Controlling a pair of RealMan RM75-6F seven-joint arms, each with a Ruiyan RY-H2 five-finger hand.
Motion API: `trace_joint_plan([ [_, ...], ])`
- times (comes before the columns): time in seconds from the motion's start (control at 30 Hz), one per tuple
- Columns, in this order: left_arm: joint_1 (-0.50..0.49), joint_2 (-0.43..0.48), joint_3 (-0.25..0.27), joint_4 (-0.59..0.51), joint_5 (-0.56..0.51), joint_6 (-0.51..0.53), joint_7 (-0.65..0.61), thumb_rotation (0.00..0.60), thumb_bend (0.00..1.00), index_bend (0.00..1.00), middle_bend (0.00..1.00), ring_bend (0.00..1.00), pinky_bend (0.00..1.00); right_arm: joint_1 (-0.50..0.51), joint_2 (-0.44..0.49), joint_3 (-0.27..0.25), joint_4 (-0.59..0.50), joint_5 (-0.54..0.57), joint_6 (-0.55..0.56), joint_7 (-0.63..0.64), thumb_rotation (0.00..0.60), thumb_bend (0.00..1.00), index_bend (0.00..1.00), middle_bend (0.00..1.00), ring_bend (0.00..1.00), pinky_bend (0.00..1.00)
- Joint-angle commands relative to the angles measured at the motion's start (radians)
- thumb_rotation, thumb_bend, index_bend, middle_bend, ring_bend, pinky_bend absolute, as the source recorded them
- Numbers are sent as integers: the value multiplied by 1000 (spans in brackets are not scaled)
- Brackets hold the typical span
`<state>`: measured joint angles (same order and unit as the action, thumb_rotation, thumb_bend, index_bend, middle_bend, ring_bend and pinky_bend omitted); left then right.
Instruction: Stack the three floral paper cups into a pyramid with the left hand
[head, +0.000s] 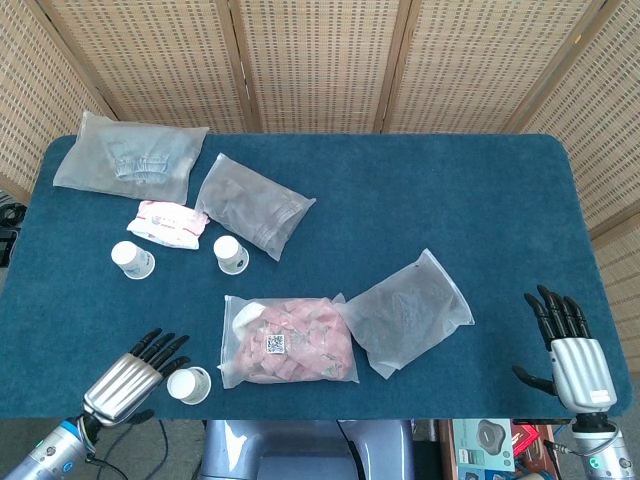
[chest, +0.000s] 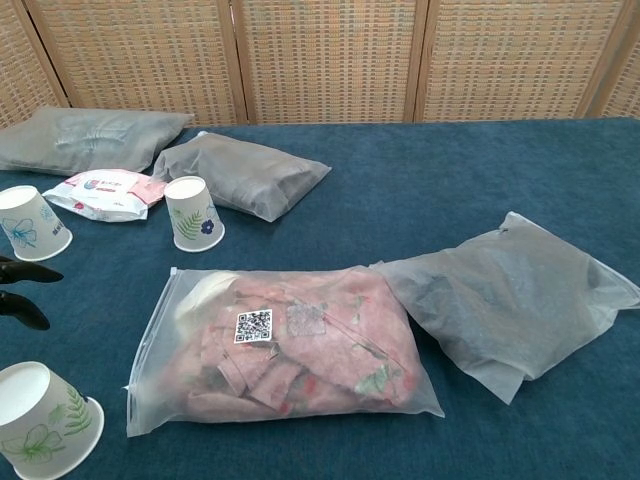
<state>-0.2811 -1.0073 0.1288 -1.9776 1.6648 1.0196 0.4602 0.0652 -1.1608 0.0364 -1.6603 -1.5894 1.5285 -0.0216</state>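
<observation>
Three floral paper cups (head: 132, 259) (head: 230, 253) (head: 189, 385), four clear bags (head: 128, 157) (head: 252, 205) (head: 290, 341) (head: 407, 311), one small snack packet (head: 168, 223), two hands (head: 128, 380) (head: 572, 352)

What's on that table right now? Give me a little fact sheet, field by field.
Cups: three floral paper cups, all upside down and apart: near cup, left cup, middle cup
Stacked: none yet
Left hand: fingers spread, beside the near cup, holding nothing
Right hand: open at the table's right edge
Other items: pink clothes bag, grey bag
Surface: blue table
</observation>
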Motion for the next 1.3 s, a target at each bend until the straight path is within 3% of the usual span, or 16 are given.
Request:
trace_joint_plan([
  [0.03,-9,-17,-7,2,-38,-25,28,600,187,190,0,0,0,0,0,0,0,-2,1,0,600,93,0,0,0,0],
  [0.47,-42,-108,-28,45,-144,-67,70,600,187,204,0,0,0,-1,0,0,0,-1,2,3,600,93,0,0,0,0],
  [1.3,-68,-216,-29,120,-202,-32,89,600,187,419,0,0,0,-3,3,1,-1,-2,4,10,600,93,0,0,0,0],
])
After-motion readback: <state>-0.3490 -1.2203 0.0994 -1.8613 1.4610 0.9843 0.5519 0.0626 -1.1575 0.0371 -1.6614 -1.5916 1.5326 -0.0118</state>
